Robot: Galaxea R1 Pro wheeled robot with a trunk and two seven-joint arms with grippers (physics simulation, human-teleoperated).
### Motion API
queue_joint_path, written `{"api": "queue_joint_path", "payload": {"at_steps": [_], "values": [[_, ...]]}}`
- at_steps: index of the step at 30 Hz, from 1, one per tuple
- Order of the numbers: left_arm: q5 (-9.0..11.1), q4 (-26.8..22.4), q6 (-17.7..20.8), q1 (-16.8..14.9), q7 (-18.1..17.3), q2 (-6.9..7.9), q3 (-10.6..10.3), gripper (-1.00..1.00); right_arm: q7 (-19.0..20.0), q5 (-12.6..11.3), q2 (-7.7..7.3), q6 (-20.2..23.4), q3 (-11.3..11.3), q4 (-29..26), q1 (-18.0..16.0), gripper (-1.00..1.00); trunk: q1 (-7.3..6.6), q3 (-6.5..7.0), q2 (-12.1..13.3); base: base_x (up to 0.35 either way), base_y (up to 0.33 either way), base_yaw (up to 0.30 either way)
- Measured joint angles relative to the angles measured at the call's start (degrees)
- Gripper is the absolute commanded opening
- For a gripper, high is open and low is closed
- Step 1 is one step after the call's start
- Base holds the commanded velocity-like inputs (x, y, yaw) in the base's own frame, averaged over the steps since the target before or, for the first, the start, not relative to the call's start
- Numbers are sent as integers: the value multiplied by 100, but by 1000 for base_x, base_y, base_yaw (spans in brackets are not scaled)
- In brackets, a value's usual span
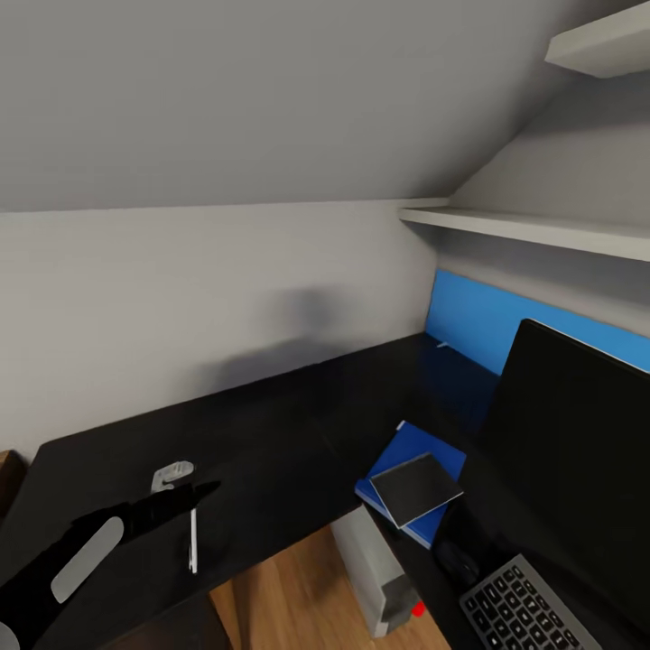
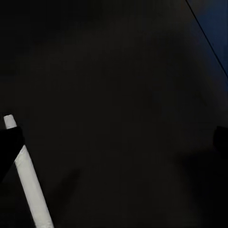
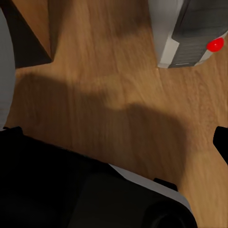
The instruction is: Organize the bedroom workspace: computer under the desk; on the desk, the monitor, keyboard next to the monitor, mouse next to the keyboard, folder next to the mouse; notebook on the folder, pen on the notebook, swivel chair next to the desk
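Observation:
A white pen (image 1: 192,540) lies on the black desk (image 1: 271,433) near its front edge. My left gripper (image 1: 194,495) hovers just above the pen's far end, open. In the left wrist view the pen (image 2: 28,180) runs beside one fingertip (image 2: 8,145), with the gripper (image 2: 114,142) empty. A blue folder (image 1: 424,451) lies on the desk with a grey notebook (image 1: 415,487) on top. Beside them are the monitor (image 1: 569,433), the keyboard (image 1: 519,609) and a dark mouse (image 1: 458,561). The computer tower (image 1: 379,573) stands under the desk. My right gripper (image 3: 114,137) hangs open over the wooden floor (image 3: 109,80), near the tower (image 3: 190,33).
A small pale grey object (image 1: 171,473) sits on the desk just behind my left gripper. Wall shelves (image 1: 533,230) hang above the monitor, with a blue panel (image 1: 469,320) behind it. A dark shape with a pale edge (image 3: 85,194) lies below my right gripper.

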Motion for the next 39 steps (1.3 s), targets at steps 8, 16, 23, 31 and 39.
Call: {"api": "queue_joint_path", "payload": {"at_steps": [8, 16, 23, 31, 39], "values": [[-2, 2, -1, -2, 3, 0, 0, 100, -37, -26, -25, -18, -36, -252, -3, 100, 0, 0, 0, 0, 0, 154], [-9, 29, -1, -2, 8, -1, 2, 100, -962, 15, -14, 22, -15, -431, -36, 100, 0, 0, 0, -6, 0, 10], [-11, 53, -1, -2, 8, -1, -2, 100, -1573, 18, -17, 27, -16, -518, -216, 100, 1, 0, 0, -54, 0, 1], [-17, 55, 0, -2, 9, 0, 1, 100, -1764, 19, -27, 124, -15, -532, -308, 100, 1, 1, 0, -58, 0, 0], [-16, 56, -1, -2, 8, -1, 6, 100, -1785, 20, -40, 217, -18, -530, -319, 100, 3, 1, 1, -225, -4, 0]]}}
